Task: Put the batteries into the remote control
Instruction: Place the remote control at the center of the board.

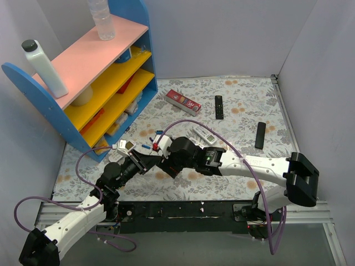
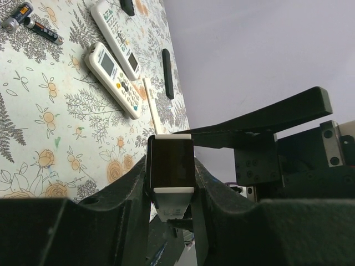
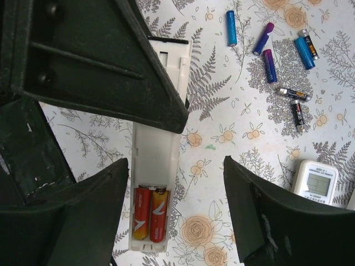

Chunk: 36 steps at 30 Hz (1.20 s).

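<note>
Our left claw (image 2: 171, 184) is clamped on the remote control (image 3: 158, 160), two red batteries (image 3: 150, 215) in its bay. Our right claw (image 3: 175, 188) hangs spread above it; loose cells (image 3: 270, 65) lie at one o'clock on the tabletop (image 3: 233, 127).

Pale grey walls (image 1: 222, 33), floral table cloth (image 1: 244, 111) — blue shelf unit (image 1: 94, 55) w/ pink top, yellow shelves

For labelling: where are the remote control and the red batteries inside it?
remote control (image 3: 157, 160): right wrist view, bare compartment floor.
red batteries (image 3: 159, 213): right wrist view, right cell's wrap.
</note>
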Motion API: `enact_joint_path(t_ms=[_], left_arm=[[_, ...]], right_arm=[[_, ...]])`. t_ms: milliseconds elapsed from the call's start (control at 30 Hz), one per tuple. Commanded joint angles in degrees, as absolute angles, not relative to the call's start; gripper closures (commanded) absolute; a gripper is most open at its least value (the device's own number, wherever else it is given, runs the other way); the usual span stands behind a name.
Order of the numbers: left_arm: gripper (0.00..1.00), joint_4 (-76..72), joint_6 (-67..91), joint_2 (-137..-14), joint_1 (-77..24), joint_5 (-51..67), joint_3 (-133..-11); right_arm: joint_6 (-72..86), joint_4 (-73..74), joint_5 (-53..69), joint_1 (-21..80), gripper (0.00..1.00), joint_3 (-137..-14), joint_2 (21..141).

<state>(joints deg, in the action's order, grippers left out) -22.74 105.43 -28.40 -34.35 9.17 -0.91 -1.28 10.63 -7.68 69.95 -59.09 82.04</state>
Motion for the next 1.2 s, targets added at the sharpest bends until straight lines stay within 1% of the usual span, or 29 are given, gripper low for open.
enact_joint_path(t_ms=[0, 67, 167, 200, 267, 300, 367, 400, 433, 500, 533, 600, 633, 667, 733, 767, 900, 967, 1000, 1167], left_arm=[[1.0, -23.0, 105.9, -27.2, -34.6, 8.5, 2.5], [1.0, -22.9, 106.2, -26.9, -34.5, 8.7, 2.5], [1.0, -22.8, 106.2, -26.6, -34.6, 8.7, 2.5], [1.0, -22.8, 106.1, -26.5, -34.5, 8.7, 2.5], [1.0, -22.5, 106.1, -26.6, -34.6, 8.7, 2.3], [0.97, -22.2, 105.9, -26.6, -34.6, 8.4, 2.4], [0.88, -20.2, 105.0, -26.5, -34.6, 7.7, 1.9], [0.74, -19.2, 104.6, -26.2, -34.5, 7.3, 1.2], [0.68, -17.9, 103.3, -25.5, -34.5, 6.3, 0.7], [0.56, -12.9, 101.5, -24.0, -34.6, 4.7, -1.7], [0.44, -10.7, 100.4, -23.2, -34.6, 3.5, -2.6], [0.33, -3.5, 97.4, -20.0, -34.6, -0.8, -6.2], [0.22, -0.8, 96.6, -18.7, -34.5, -2.4, -7.7], [0.17, 4.9, 94.9, -16.5, -34.6, -5.8, -9.0], [0.09, 10.1, 93.8, -14.3, -34.5, -8.9, -13.3], [0.02, 14.5, 92.7, -12.3, -34.6, -10.6, -14.7], [0.02, 23.5, 89.8, -8.2, -34.6, -18.7, -22.0], [0.02, 26.9, 88.2, -6.9, -34.6, -20.8, -26.2], [0.02, 27.9, 86.5, -5.9, -34.6, -23.2, -27.4], [0.02, 29.9, 79.1, -3.3, -34.6, -26.1, -32.3]], right_arm=[[-0.8, 11.2, -9.8, 70.4, 0.28, -62.0, 84.3], [-0.7, 11.4, -9.9, 70.4, 0.31, -62.2, 84.6], [-0.4, 12.5, -10.1, 70.6, 0.42, -62.8, 85.1], [-0.5, 12.6, -10.1, 70.8, 0.51, -62.9, 85.0], [-0.4, 13.2, -10.5, 70.8, 0.61, -62.9, 84.3], [-0.4, 13.4, -10.6, 70.7, 0.7, -62.8, 83.9], [-0.4, 13.8, -10.6, 70.7, 0.8, -62.6, 83.3], [-0.4, 14.3, -10.9, 70.6, 0.84, -62.4, 82.6], [-0.4, 15.1, -11.2, 70.6, 0.86, -62.4, 82.4], [1.0, 17.4, -12.1, 70.1, 0.89, -62.1, 81.7], [1.2, 18.1, -12.2, 69.8, 0.89, -61.7, 81.6], [1.9, 19.2, -12.4, 68.5, 0.9, -60.6, 80.8], [2.7, 19.7, -12.3, 67.9, 0.9, -59.2, 80.6], [3.1, 20.1, -12.0, 67.2, 0.9, -58.5, 80.5], [3.7, 21.3, -10.9, 64.9, 0.9, -56.4, 80.5], [3.7, 21.4, -9.8, 64.2, 0.9, -55.6, 80.9], [3.7, 21.1, -7.6, 62.0, 0.9, -53.3, 82.9], [3.4, 20.8, -6.8, 61.9, 0.89, -53.1, 84.7], [3.4, 20.7, -6.5, 61.8, 0.89, -53.2, 85.3], [2.4, 20.3, -4.7, 61.8, 0.87, -54.4, 90.6]])
